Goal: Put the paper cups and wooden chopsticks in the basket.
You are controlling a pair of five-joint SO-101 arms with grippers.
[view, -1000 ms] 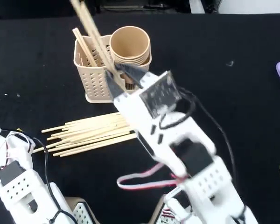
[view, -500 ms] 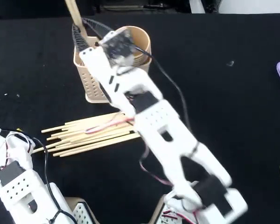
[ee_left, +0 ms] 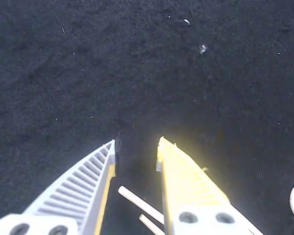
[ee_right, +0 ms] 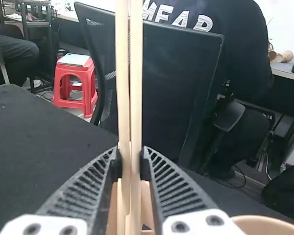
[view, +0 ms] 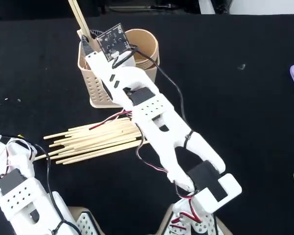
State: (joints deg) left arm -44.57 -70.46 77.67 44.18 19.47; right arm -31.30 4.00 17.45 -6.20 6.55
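The black worktop (view: 245, 122) carries everything. The right arm (view: 157, 122) now stretches out across it to the basket, farther and flatter than a second ago, when it stood bent in front of the basket. The left arm (view: 14, 191) has stayed at the near corner. The cream basket (view: 95, 88) stands at the far side with the stacked paper cups (view: 147, 46) upright inside it. A pile of loose chopsticks (view: 88, 142) lies on the worktop in front of the basket, unmoved. The right hand (ee_right: 130, 152) is clenched on a pair of held chopsticks (ee_right: 129, 73), which rise almost upright above the basket's far corner. The left hand (ee_left: 136, 147) hangs released just above the worktop, fingers apart.
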